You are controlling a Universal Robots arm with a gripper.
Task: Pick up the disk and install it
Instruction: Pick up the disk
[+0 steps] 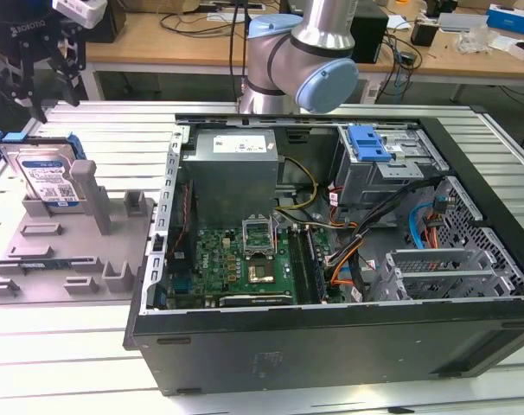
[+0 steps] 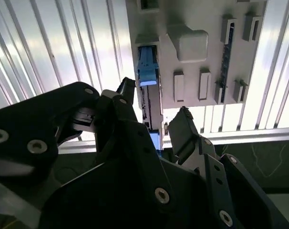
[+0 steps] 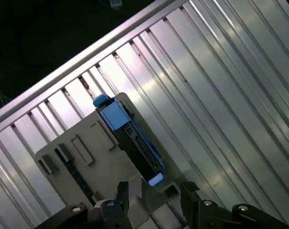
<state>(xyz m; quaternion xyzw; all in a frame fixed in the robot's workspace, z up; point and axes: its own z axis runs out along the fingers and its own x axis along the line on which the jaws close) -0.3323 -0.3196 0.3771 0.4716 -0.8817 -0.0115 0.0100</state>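
The robot's hand (image 1: 53,97) hangs open above the disk (image 1: 46,177), untouched and standing on edge in a grey holder (image 1: 80,251) on the table (image 1: 98,130) beside the open computer case (image 1: 331,346), apparently propped there to offer the fingers its top edge.

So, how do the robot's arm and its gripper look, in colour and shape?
The arm is a silver-grey metal tube with rounded light-blue joint caps. The gripper is black and angular, built from linked plates with silver screw heads; its jaws taper to narrow tips. White lettering marks its body.
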